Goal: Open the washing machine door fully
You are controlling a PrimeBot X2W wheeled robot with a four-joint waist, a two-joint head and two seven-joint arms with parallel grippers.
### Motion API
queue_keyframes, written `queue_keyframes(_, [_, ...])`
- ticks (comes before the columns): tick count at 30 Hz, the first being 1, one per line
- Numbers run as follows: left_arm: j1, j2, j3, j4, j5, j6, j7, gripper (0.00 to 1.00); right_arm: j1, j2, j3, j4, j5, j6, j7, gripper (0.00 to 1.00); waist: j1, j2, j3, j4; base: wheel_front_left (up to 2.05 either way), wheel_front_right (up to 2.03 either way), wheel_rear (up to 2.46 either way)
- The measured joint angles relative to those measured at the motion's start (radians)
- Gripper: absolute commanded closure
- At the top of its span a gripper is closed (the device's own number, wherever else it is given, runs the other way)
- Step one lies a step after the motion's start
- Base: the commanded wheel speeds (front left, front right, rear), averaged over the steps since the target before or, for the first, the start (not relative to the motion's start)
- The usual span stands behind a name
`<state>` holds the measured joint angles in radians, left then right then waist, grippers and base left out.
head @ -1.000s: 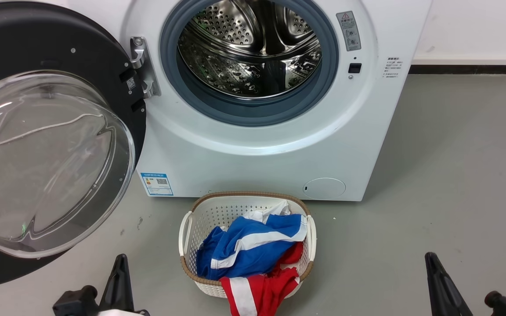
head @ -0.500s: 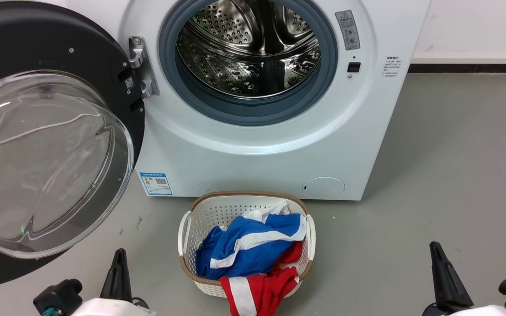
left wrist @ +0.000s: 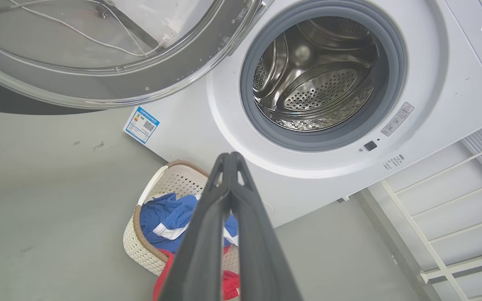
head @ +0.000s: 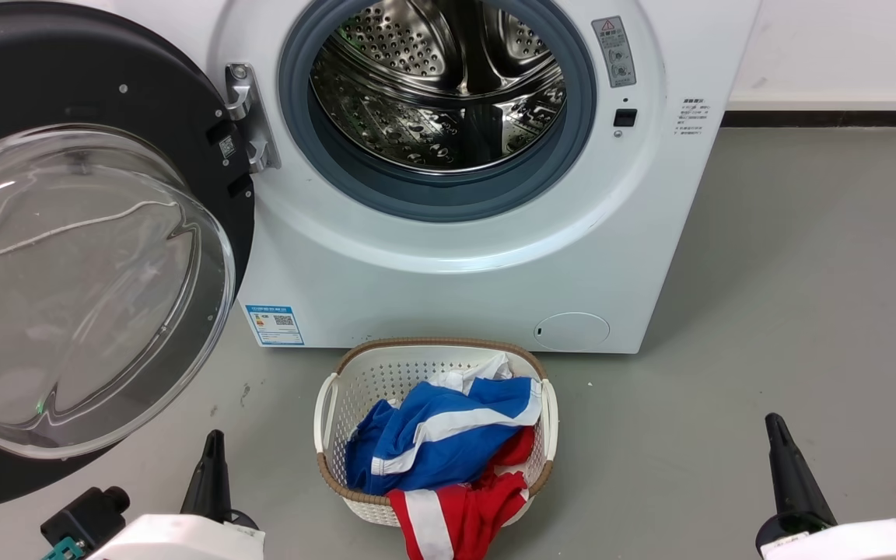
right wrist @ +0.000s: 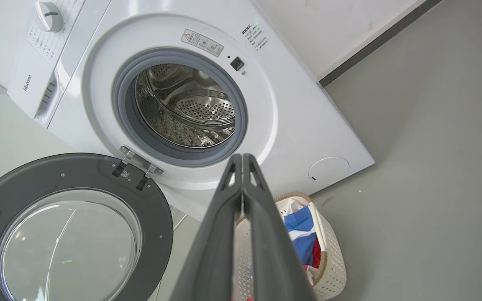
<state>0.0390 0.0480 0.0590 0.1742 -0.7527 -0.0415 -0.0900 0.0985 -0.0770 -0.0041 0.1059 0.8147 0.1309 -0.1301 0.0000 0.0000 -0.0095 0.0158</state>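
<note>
The washing machine door (head: 67, 70), a black disc with a bulging glass bowl, stands swung out wide on its hinge at the left of the white washing machine (head: 456, 288). The steel drum is exposed. The door (right wrist: 157, 217) is also in the right wrist view, and its glass (left wrist: 98, 62) is in the left wrist view. My left gripper (head: 215, 443) hovers low over the floor, just right of the door's lower edge and apart from it. Its fingertips (left wrist: 230, 156) meet, holding nothing. My right gripper (head: 776, 424) hangs at the lower right, far from the door, also shut and empty (right wrist: 242, 156).
A white laundry basket (head: 386, 373) holding blue, red and white clothes sits on the grey floor in front of the machine, between my two grippers. A white rack (left wrist: 454, 196) stands beside the machine. The wall and dark baseboard (head: 829, 119) run at the back right.
Both grippers have slid a little up the head view, and their pale forearms now show at the bottom edge. The door has not moved; the camera shifted very slightly.
</note>
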Motion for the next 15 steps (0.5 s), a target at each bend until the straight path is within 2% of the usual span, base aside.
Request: queue_keyframes(15, [-0.03, 0.0, 0.012, 0.017, -0.199, -0.02, 0.048, 1.0, -0.043, -0.004, -0.011, 0.031, 0.197, 0.0, 0.044, 1.0, 0.0, 0.0, 0.002, -0.003, 0.0, 0.0, 0.0])
